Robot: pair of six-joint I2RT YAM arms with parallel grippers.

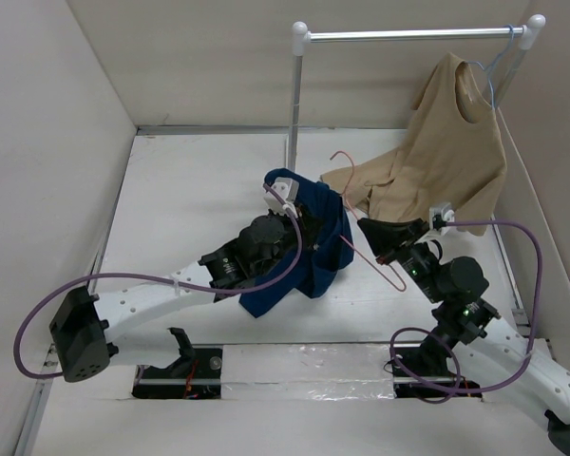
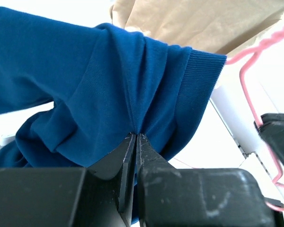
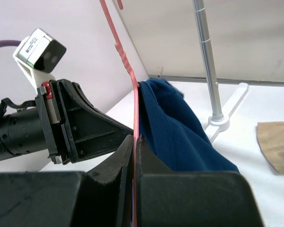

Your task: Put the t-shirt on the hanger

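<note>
The navy t-shirt hangs bunched above the table's middle, beside the pink wire hanger. My left gripper is shut on a pinched fold of the t-shirt, near its ribbed edge. My right gripper is shut on the hanger's wire, which runs straight up between its jaws. In the right wrist view the t-shirt sits just right of that wire and the left gripper just left of it. The hanger passes right of the cloth in the left wrist view. The shirt's print is hidden.
A tan t-shirt hangs on a light blue hanger from the metal rail at the back right. The rail's upright pole stands behind the navy shirt. Walls enclose the left, back and right of the white table.
</note>
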